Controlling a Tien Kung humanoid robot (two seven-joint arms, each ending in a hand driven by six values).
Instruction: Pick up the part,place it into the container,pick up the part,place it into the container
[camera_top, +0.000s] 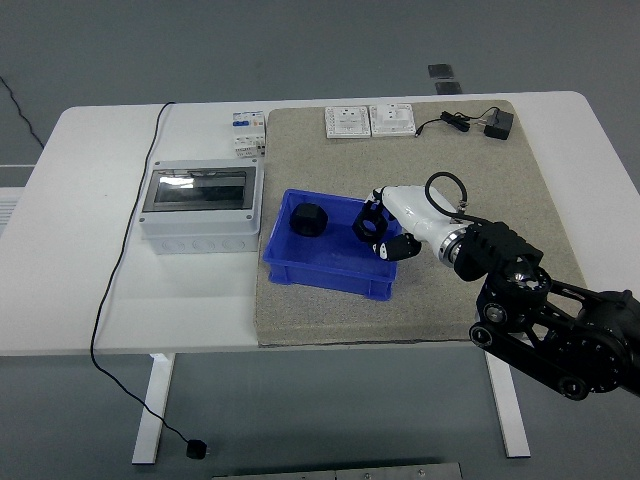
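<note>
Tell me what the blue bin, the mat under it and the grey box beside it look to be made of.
Blue bin: likely moulded plastic, uniform colour, slight sheen on its rim.
Mat: looks like felt or low carpet, matte, speckled beige.
Grey box: probably hard plastic, smooth pale grey shell with a dark see-through lid.
</note>
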